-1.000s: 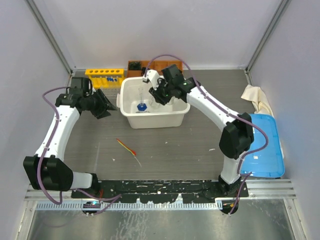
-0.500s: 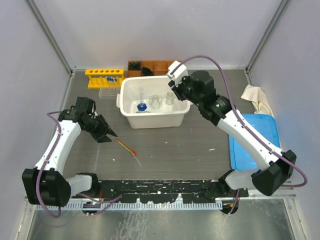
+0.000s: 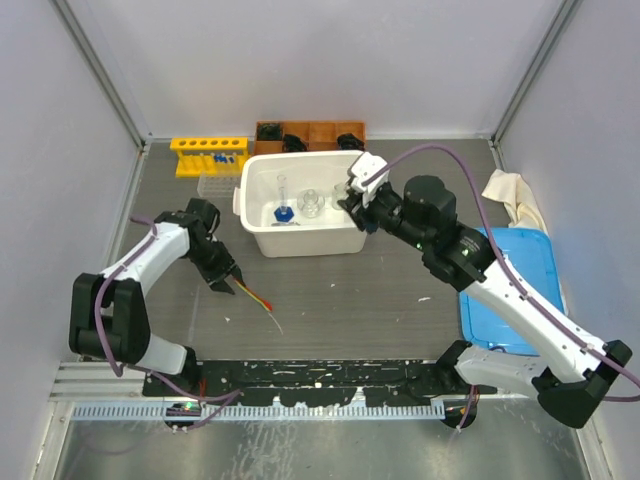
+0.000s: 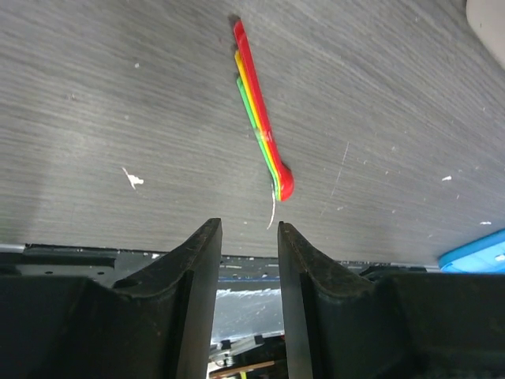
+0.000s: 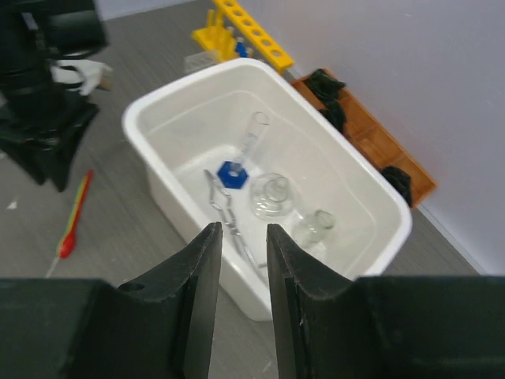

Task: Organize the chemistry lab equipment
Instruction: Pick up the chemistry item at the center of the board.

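1. In the white tub at the back of the counter, we see two flasks, the tongs and a blue-ended tube lying together. We judge that part done.
2. The rack stands behind and to the left of the tub, with blue caps showing at its right-hand holes.
3. The stick lies loose on the counter, well apart from the tub. It looks like the main item left to put away.
4. Our left end effector hovers just short of the stick's thin end, its gap narrow and empty.
5. Our right end effector hangs over the tub's right rim, also narrow and holding nothing.
6. We cannot count the tubes in the rack. We also cannot tell whether the blue-ended tube is a dropper, or make out the faint clear item beside the rack.
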You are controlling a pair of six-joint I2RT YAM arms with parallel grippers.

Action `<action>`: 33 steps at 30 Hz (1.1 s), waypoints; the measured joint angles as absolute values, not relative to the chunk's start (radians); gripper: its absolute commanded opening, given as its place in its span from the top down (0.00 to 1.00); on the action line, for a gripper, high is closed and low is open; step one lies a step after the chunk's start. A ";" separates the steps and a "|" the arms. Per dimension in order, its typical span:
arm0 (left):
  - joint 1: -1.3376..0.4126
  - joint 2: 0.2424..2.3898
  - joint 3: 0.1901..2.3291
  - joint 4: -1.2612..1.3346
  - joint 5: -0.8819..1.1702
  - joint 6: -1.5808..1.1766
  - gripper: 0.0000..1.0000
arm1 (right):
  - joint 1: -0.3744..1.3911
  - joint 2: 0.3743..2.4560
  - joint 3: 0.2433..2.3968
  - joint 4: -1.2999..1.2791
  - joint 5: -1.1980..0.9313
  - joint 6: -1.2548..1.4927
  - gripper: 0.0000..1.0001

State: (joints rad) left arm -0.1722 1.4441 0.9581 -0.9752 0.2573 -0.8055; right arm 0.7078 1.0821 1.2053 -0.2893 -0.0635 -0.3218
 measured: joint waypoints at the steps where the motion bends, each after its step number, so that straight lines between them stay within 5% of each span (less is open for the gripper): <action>1: -0.172 1.453 0.958 -0.967 0.252 -0.805 0.64 | 0.741 1.071 1.205 -0.302 -0.064 -0.311 0.65; 11: -0.172 1.483 0.947 -0.919 0.213 -0.814 0.60 | 1.019 1.154 1.197 -0.449 -0.052 -0.204 0.61; 21: -0.160 1.139 1.046 -0.945 0.091 -0.878 0.49 | 1.110 1.410 1.128 -0.403 -0.089 -0.183 0.53; 33: -0.098 0.910 1.107 -1.058 -0.040 -0.884 0.48 | 1.133 1.742 1.212 -0.301 -0.134 -0.205 0.51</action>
